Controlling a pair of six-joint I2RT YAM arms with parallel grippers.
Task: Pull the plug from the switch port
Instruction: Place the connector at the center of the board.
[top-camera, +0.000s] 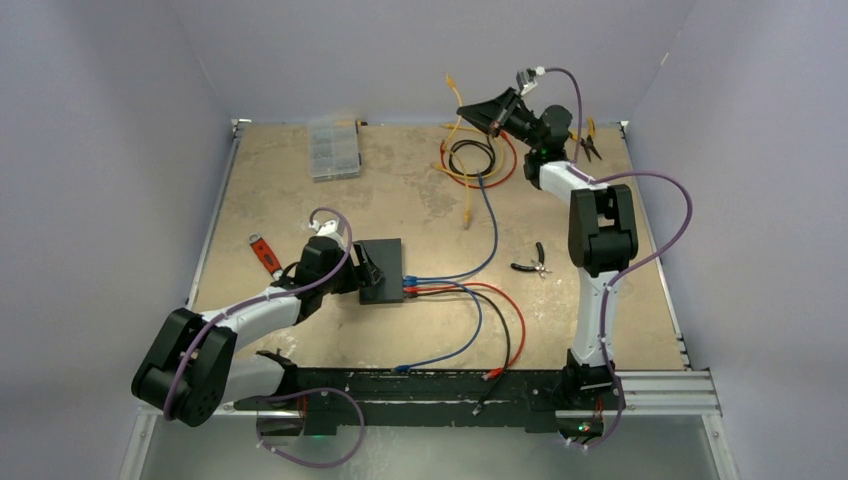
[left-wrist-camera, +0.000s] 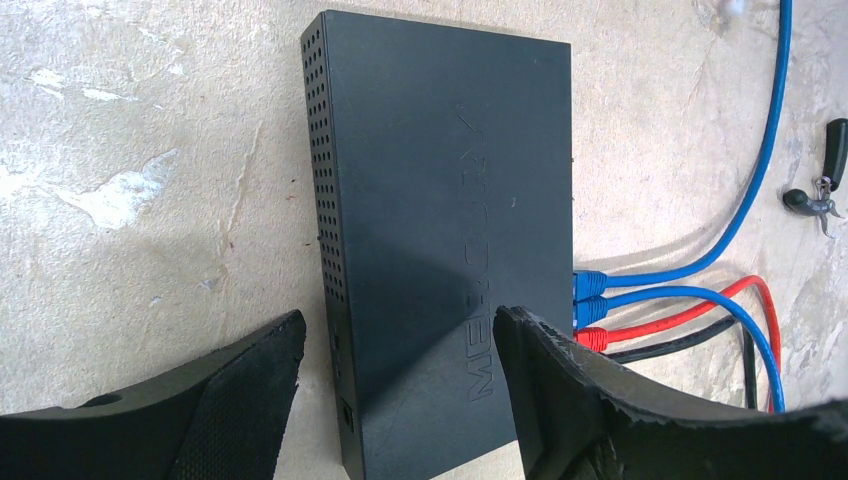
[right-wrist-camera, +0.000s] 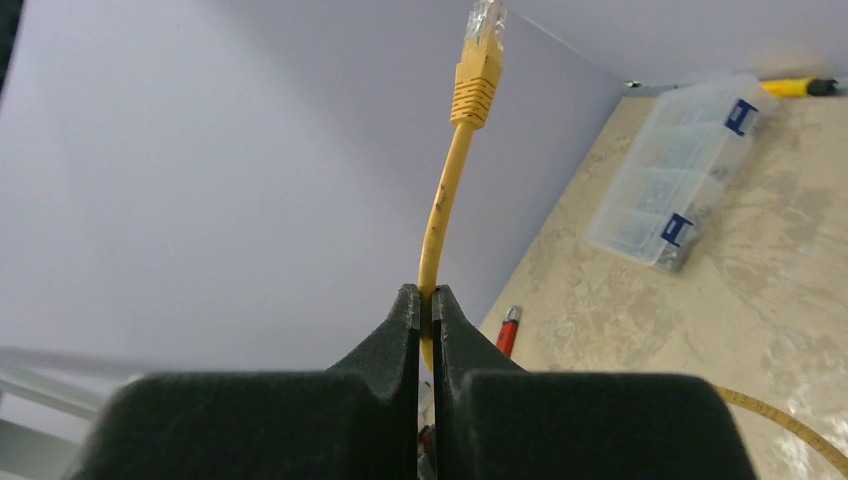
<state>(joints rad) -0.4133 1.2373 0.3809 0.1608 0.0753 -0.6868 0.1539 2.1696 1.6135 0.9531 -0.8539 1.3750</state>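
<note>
The switch (top-camera: 382, 270) is a flat black box at mid table, also in the left wrist view (left-wrist-camera: 450, 220). Two blue plugs (left-wrist-camera: 590, 297), a red plug (left-wrist-camera: 592, 338) and a black cable sit in its right edge. My left gripper (top-camera: 366, 272) is open, its fingers (left-wrist-camera: 545, 370) astride the switch's near end; in the left wrist view (left-wrist-camera: 400, 345) the jaws stand wide apart. My right gripper (top-camera: 467, 108) is raised at the back, shut on a yellow cable (right-wrist-camera: 440, 225) whose plug (right-wrist-camera: 479, 60) sticks up free above the fingertips (right-wrist-camera: 427, 300).
A clear compartment box (top-camera: 333, 147) lies at the back left. A red-handled tool (top-camera: 264, 253) lies left of the switch. Black pliers (top-camera: 530, 262) lie at mid right, more pliers (top-camera: 588, 143) at the back right. Coiled cables (top-camera: 478, 160) lie at the back centre. Loose cable ends (top-camera: 450, 365) reach the front rail.
</note>
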